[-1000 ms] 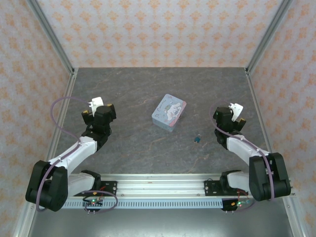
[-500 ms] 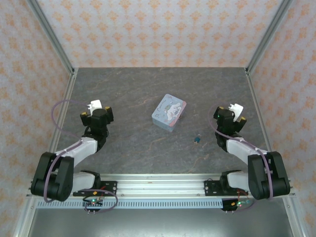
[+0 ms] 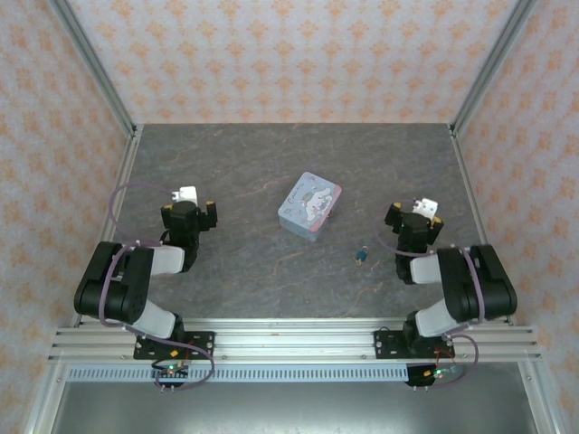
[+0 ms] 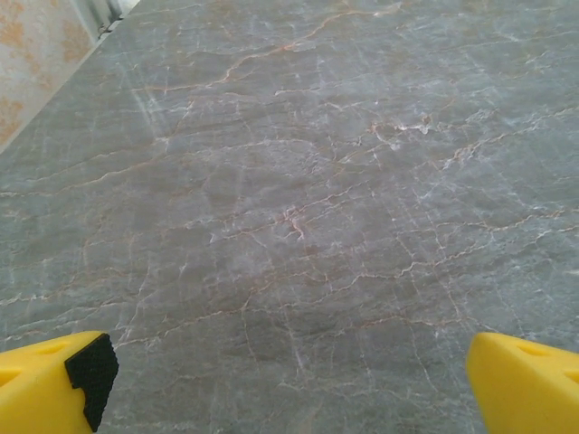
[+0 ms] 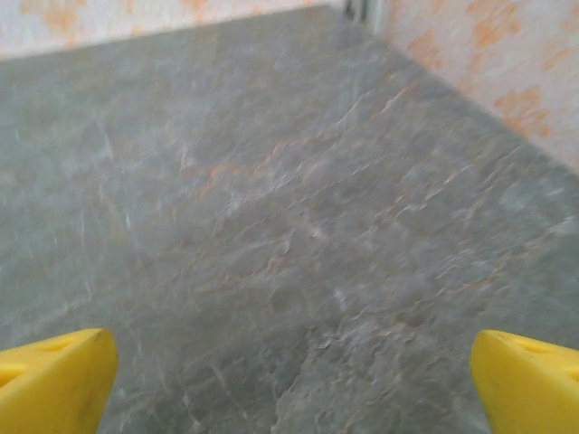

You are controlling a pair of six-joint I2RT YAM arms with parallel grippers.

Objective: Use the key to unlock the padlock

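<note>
Overhead: padlock (image 3: 361,256) lies near tin box (image 3: 309,205), on surface (image 3: 244,163).
Wrists: my left end effector (image 4: 289,389) and right end effector (image 5: 289,384) gape, empty.

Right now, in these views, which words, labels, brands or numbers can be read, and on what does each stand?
None can be read in any view.
On the tin box: a cartoon figure and what may be a short line of lettering on the lid, too small to read.
On the padlock: too small to show any marking.
On the wallpaper: a repeated orange ornament, no words.
</note>
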